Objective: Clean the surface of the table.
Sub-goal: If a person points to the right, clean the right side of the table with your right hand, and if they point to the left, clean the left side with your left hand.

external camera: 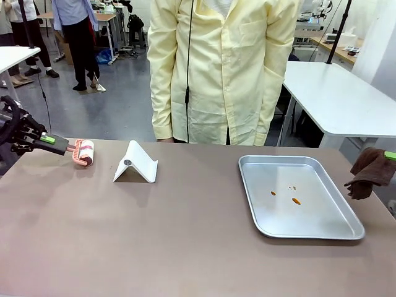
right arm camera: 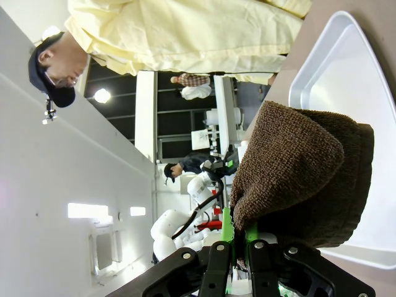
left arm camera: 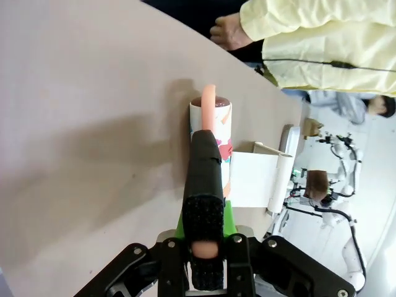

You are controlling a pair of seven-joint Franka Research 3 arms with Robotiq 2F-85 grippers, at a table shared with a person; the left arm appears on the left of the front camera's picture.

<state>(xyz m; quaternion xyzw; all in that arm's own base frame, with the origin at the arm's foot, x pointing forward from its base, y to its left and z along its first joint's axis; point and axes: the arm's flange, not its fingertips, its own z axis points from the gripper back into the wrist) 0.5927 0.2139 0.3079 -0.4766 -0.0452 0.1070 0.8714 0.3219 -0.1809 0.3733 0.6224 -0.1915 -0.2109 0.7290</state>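
Table (external camera: 154,241) bears one tray (external camera: 312,213), one stand (external camera: 137,162) (white), one roller (external camera: 85,153).

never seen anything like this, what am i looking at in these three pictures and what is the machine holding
This is a robot with two white arms at a brownish table; a person in a pale yellow coat stands opposite. The wide picture comes from a fixed camera between the arms. The other two come from cameras on the wrists, looking along each hand's fingers. The left hand is shut on the handle of a lint roller. The right hand is shut on a brown cloth. On the table are a white folded stand and a metal tray with a few orange specks.
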